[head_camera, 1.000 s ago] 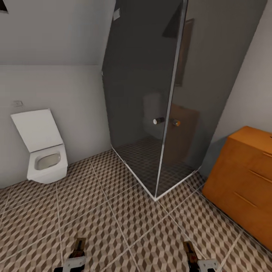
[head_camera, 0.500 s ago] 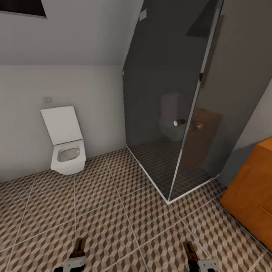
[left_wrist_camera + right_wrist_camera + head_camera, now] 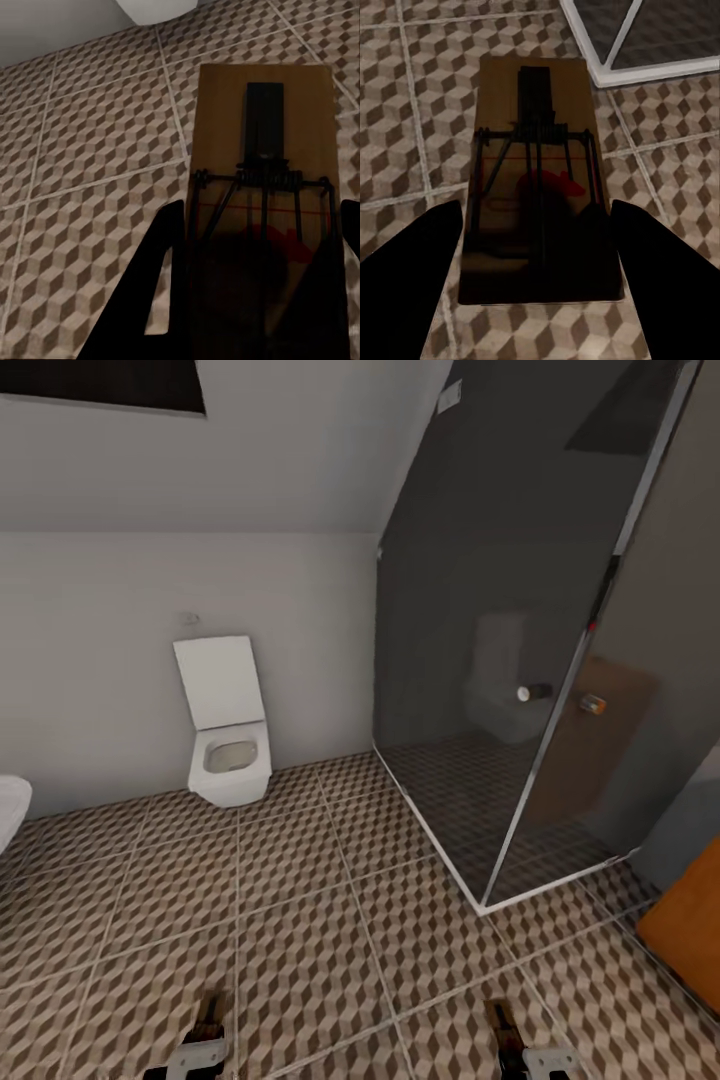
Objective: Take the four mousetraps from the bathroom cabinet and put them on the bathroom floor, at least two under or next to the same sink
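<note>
Each of my grippers holds one mousetrap above the bathroom floor (image 3: 300,920), which is tiled in a brown and beige cube pattern. In the left wrist view a brown mousetrap (image 3: 259,150) with dark wire and a red mark sits between the dark fingers (image 3: 146,307) of my left gripper (image 3: 255,300). My right gripper (image 3: 540,255) is shut on a second mousetrap (image 3: 536,150). At the bottom of the head view the left gripper (image 3: 208,1028) and right gripper (image 3: 508,1032) point forward. A corner of the orange cabinet (image 3: 692,935) shows at the right edge. The sink is out of view.
A white toilet (image 3: 228,732) with its lid up stands against the far wall. A glass shower enclosure (image 3: 520,660) with a white base rim fills the right half. A white rounded object (image 3: 8,810) pokes in at the left edge.
The camera has turned left: the toilet and shower have slid rightward in the picture and most of the cabinet has left the right edge. Both grippers keep their traps.
</note>
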Robot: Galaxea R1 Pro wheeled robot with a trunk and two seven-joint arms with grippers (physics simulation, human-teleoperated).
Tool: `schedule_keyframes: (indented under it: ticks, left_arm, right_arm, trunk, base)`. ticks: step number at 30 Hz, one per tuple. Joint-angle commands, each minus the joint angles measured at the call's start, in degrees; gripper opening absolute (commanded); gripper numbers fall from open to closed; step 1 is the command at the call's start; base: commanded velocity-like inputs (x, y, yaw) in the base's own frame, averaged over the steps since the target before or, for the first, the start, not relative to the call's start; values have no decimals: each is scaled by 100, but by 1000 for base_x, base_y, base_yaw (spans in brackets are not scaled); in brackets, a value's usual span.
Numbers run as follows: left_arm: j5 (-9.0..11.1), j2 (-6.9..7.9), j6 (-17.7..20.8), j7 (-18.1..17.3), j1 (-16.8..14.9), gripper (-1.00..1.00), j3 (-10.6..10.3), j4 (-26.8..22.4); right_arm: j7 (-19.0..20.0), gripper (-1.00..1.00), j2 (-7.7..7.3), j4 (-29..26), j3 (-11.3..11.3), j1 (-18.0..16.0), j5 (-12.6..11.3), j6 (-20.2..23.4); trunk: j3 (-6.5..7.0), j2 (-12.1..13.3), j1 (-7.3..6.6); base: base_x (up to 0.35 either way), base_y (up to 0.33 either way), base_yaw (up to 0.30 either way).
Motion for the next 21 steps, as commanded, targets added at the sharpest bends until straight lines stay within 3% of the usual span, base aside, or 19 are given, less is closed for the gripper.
schedule_keyframes:
  ticks: [1,21]
  left_arm:
    - [-24,-3,-14,71,-11,-100,-45,23]
    - [-24,-5,-10,69,-11,-100,-45,25]
  right_arm:
    - [-24,-100,-2,1,6,-2,42,-11]
    - [-24,-100,6,1,6,-2,42,-12]
  trunk:
    - [-5,-3,0]
    - [-5,-3,0]
  base:
    - [0,0,288]
    - [0,0,288]
